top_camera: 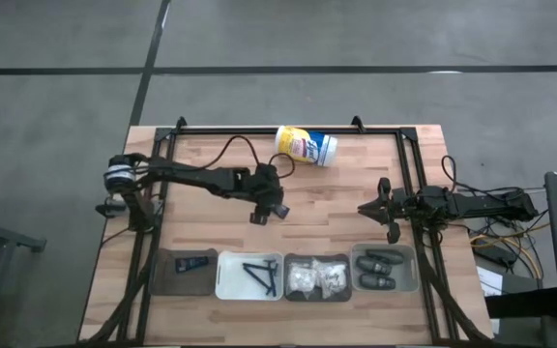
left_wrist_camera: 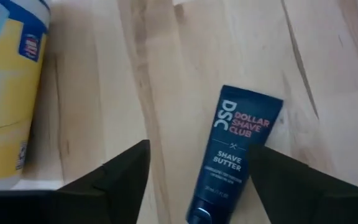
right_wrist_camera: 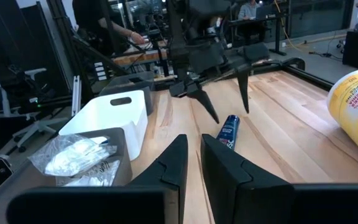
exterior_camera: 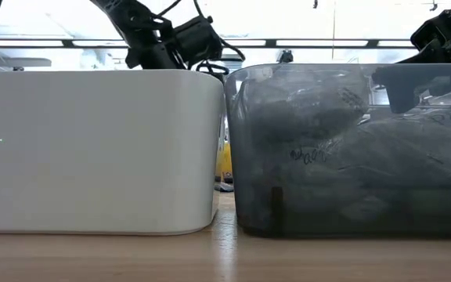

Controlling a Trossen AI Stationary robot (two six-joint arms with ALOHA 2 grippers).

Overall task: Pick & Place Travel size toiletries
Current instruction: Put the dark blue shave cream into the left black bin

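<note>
Below the left end effector (left_wrist_camera: 197, 171) lies one tube (left_wrist_camera: 235, 158); a few pods (top_camera: 379, 271) share a bin (top_camera: 409, 253).

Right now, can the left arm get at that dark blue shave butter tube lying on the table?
Probably yes. The left gripper hangs open directly over the shave butter tube, one finger on each side, with only bare table around it. The yellow canister lies off to the side, clear of the way down.
</note>
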